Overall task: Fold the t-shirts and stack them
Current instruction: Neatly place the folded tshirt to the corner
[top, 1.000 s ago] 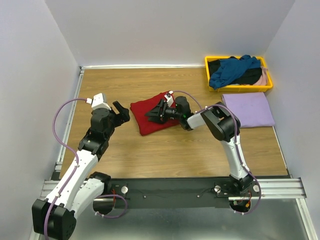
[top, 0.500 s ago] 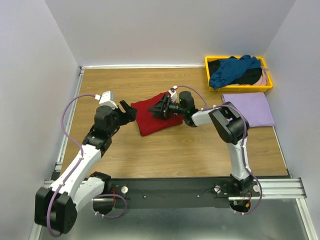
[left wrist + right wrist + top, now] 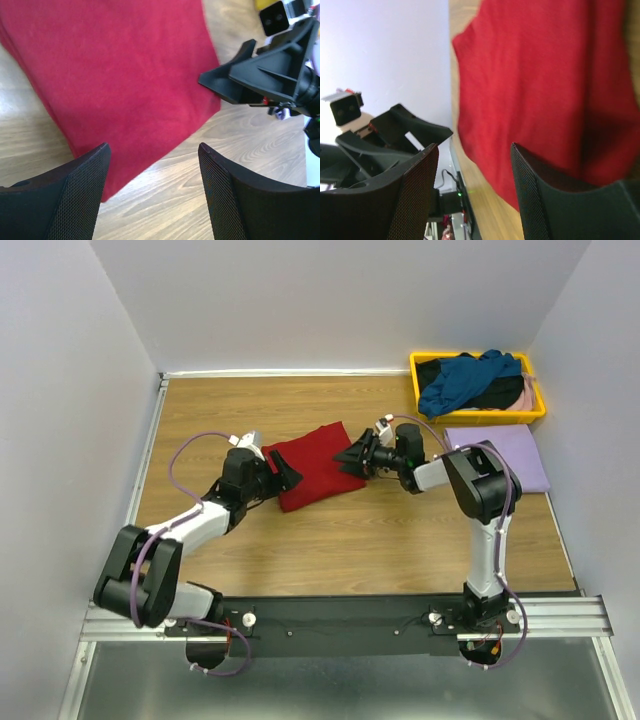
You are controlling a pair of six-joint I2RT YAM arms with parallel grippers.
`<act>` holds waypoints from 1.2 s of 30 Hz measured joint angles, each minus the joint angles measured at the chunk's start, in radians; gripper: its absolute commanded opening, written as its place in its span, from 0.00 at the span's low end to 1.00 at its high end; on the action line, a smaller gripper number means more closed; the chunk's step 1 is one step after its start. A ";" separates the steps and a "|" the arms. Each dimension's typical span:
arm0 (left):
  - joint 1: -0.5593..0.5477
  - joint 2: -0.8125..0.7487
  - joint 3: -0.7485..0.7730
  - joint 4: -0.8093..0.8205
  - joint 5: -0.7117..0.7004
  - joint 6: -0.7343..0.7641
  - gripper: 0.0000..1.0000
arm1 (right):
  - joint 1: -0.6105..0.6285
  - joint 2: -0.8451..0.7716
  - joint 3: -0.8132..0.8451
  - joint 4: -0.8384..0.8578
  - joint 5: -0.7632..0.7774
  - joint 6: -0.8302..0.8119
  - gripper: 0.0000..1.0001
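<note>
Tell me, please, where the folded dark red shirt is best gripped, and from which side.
Its left and right edges, I think. The dark red shirt lies flat on the table as a folded rectangle, so nothing stands up to pinch from above. Come in low from each side, one of the jaws under the edge, one over it.

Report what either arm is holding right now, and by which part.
Nothing is held. The left gripper and right gripper sit at opposite edges of the folded dark red cloth t-shirt, jaws open, no cloth pinched between them.
</note>
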 measured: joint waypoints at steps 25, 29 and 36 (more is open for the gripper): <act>0.000 0.064 0.254 -0.391 -0.315 0.114 0.80 | -0.021 -0.256 0.101 -0.814 0.416 -0.565 0.60; -0.021 0.046 0.294 -0.433 -0.383 0.175 0.80 | -0.021 -0.249 0.103 -0.883 0.435 -0.616 0.54; -0.124 0.029 0.355 -0.444 -0.460 0.288 0.80 | 0.016 -0.220 0.128 -0.925 0.422 -0.660 0.38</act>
